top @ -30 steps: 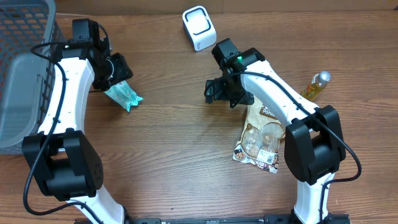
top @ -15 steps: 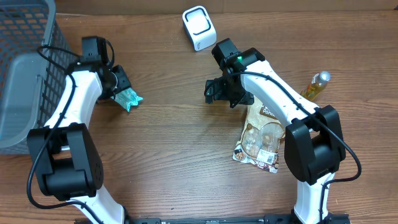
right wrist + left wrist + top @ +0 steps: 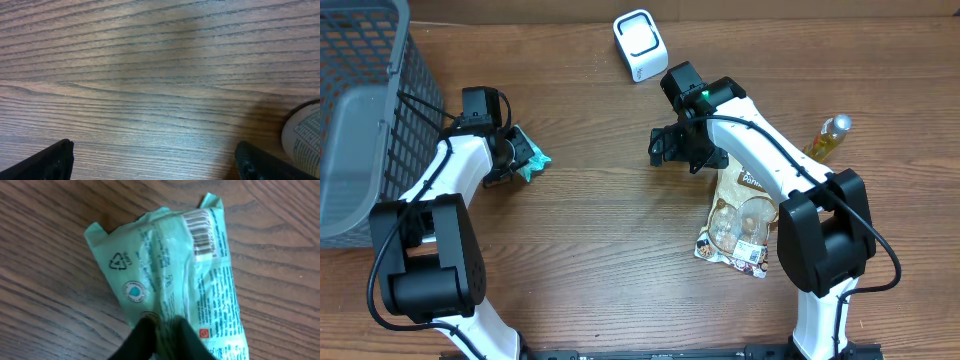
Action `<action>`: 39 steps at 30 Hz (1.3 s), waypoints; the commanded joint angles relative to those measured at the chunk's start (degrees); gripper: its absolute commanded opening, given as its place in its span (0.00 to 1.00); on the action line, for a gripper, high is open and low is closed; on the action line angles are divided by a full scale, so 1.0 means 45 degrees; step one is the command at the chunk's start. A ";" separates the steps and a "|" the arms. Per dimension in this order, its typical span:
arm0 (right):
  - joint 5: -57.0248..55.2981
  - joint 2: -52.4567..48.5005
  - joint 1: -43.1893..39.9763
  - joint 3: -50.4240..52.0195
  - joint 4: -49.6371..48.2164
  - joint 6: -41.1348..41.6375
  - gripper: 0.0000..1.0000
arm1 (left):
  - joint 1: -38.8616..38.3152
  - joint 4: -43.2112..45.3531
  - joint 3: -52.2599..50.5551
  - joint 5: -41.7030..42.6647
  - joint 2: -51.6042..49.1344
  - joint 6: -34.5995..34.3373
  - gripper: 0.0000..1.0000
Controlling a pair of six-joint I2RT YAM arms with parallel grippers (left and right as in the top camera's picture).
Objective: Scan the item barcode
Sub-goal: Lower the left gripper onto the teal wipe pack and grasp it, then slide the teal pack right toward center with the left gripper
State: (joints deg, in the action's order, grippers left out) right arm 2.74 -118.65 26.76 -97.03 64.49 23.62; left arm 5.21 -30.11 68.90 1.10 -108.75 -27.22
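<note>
- Overhead shows you the left gripper (image 3: 516, 155) low over the table (image 3: 600, 250), left of centre and just beside the grey basket (image 3: 360, 120).
- Your left wrist view has its two dark fingers (image 3: 142, 340) drawn together at the bottom edge, pinching the near end of the packet (image 3: 170, 275), so that gripper is closed on the packet.
- You see the packet lying flat on the wood. It is teal and crinkled, and it runs away from the fingers toward the top of the view.
- Its barcode (image 3: 201, 230) faces up near the far end, with a recycling mark to its left.
- From overhead, only a teal corner of the packet pokes out on the right side of the left gripper.
- Your scanner (image 3: 638, 44) is the white box at the far edge of the table, well apart from the packet, up and to its right.
- The right gripper (image 3: 665, 148) hovers near the table's centre with its jaws spread wide. Your right wrist view shows a fingertip in each bottom corner and bare wood between them, nothing held.
- A snack bag (image 3: 738, 215) lies under the right arm, and a bottle (image 3: 828, 135) lies near the right edge.
- A pale printed edge (image 3: 305, 132) shows low right in the right wrist view; you cannot tell what it is.
</note>
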 commanded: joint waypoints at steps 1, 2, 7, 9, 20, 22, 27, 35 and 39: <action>-0.0015 0.0355 0.0049 -0.0204 -0.0039 0.0005 1.00 | -0.0350 -0.0053 -0.0209 0.1384 0.0068 0.0112 0.08; -0.0015 0.0355 0.0049 -0.0204 -0.0044 0.0005 1.00 | -0.0486 -0.0063 -0.0209 0.1666 0.0068 0.0214 0.07; -0.0015 0.0355 0.0049 -0.0204 -0.0039 0.0005 1.00 | -0.1632 -0.0253 -0.0204 0.2341 0.0068 0.1127 0.10; -0.0015 0.0355 0.0049 -0.0204 -0.0039 0.0000 1.00 | -0.2244 -0.0486 -0.0204 0.2293 0.0068 0.1622 0.10; -0.0019 0.0355 0.0049 -0.0204 -0.0044 0.0005 1.00 | -0.4333 -0.3293 0.1020 0.1617 0.0078 0.2001 0.30; -0.0019 0.0355 0.0049 -0.0204 -0.0039 0.0005 1.00 | -0.4333 -0.4192 0.1642 0.1622 0.0078 0.1987 0.34; -0.0019 0.0355 0.0049 -0.0204 -0.0039 0.0005 1.00 | -0.4318 -0.5260 0.2477 0.2846 0.0078 0.2006 0.13; -0.0015 0.0355 0.0049 -0.0204 -0.0044 0.0005 1.00 | -0.4342 -0.5129 0.1700 0.3779 0.0044 0.1953 0.04; -0.0015 0.0355 0.0049 -0.0204 -0.0044 0.0000 1.00 | -0.4333 -0.4663 0.0976 0.3764 0.0019 0.1957 0.06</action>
State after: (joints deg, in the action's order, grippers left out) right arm 2.72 -118.65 26.76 -97.01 64.47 23.62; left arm -14.50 -52.31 75.70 16.58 -108.66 -18.87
